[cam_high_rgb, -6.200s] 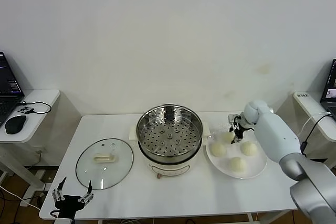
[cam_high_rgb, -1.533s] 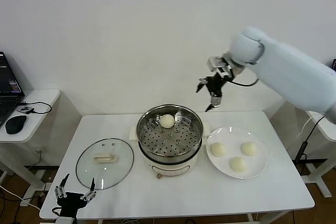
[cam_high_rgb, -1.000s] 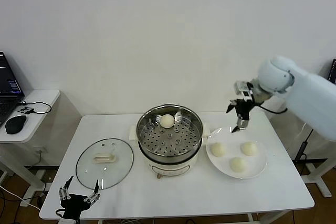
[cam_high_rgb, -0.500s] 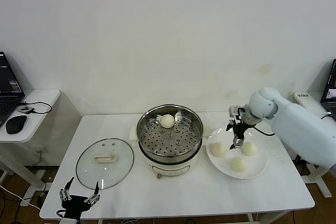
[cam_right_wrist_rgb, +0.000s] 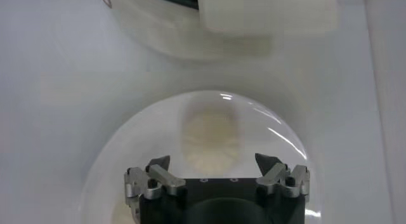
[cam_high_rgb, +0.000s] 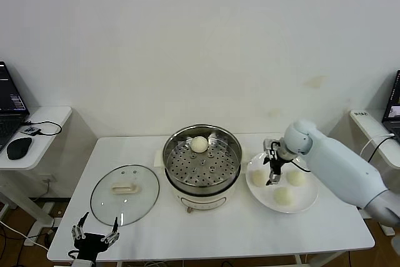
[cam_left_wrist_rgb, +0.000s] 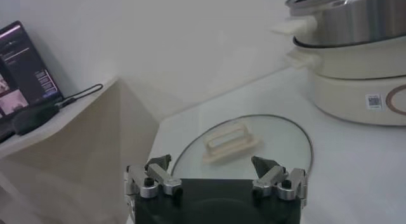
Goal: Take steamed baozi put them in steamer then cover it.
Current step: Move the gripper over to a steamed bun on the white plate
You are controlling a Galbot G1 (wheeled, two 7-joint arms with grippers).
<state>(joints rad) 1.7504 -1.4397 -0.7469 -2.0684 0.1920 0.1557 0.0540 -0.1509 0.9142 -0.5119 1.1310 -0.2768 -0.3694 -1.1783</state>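
Right gripper: jaws spread, over plate bun | steamer: one baozi | left gripper: spread, parked low.

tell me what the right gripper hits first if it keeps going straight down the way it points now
Most likely the small round cream-white bun lying on the flat white plate nearest the steel pot. The right gripper points down with its jaws open on either side of that bun, though its height above it is unclear.
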